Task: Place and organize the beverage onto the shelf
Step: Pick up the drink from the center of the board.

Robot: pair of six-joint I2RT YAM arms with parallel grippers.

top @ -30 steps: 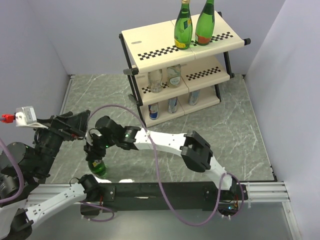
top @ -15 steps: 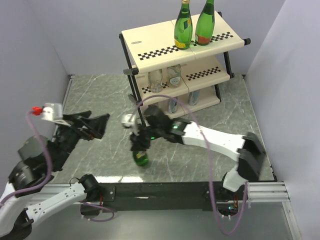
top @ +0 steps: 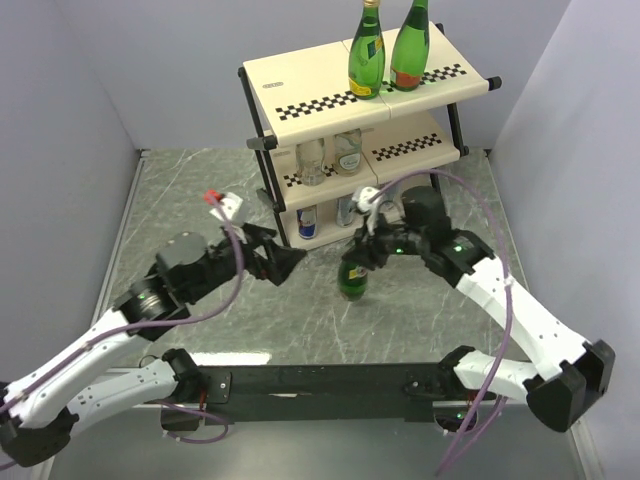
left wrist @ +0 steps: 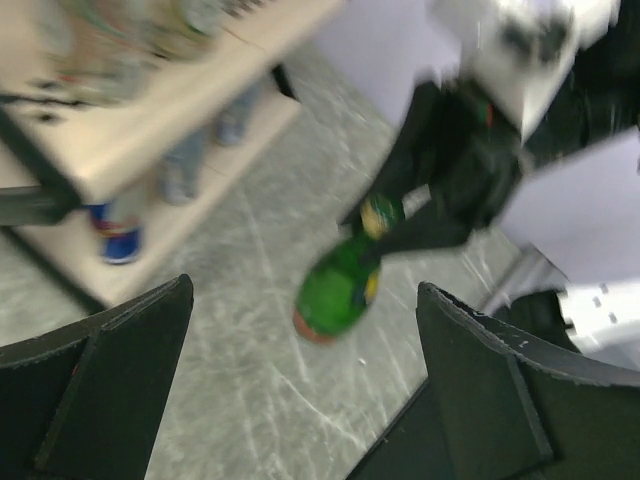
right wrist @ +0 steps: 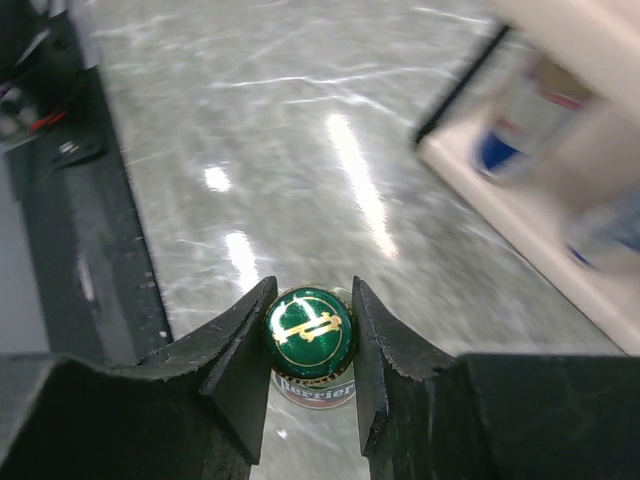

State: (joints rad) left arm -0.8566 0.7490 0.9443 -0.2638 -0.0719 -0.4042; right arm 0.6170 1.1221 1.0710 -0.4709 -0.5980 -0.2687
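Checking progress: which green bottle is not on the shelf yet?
The green bottle gripped by its cap in the right hand, before the shelf; the other two bottles stand on its top tier.

Five bottles, three cans

I'm in a lab test cell: plain walls box in the marbled tabletop, a checker-marked shelf and my base rail.
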